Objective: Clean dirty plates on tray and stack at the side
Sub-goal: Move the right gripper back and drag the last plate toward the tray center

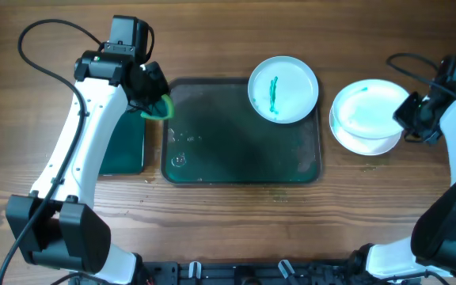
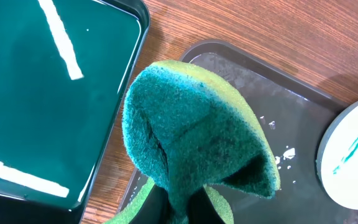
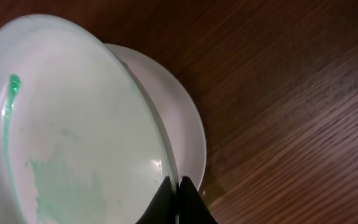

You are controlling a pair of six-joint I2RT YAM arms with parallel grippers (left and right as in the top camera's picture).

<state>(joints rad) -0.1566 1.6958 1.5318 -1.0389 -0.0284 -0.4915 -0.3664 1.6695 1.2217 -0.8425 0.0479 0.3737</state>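
The dark tray lies mid-table, wet with small droplets. One white plate with a green smear sits at its far right corner. To the right of the tray, a pale blue plate with faint green traces is held tilted above a white plate. My right gripper is shut on the pale plate's rim, with the white plate beneath it. My left gripper is shut on a green sponge above the tray's far left corner.
A smaller, deeper green tray lies left of the dark tray, partly under my left arm; it also shows in the left wrist view. Cables run at the far left and far right. Bare wooden table surrounds everything.
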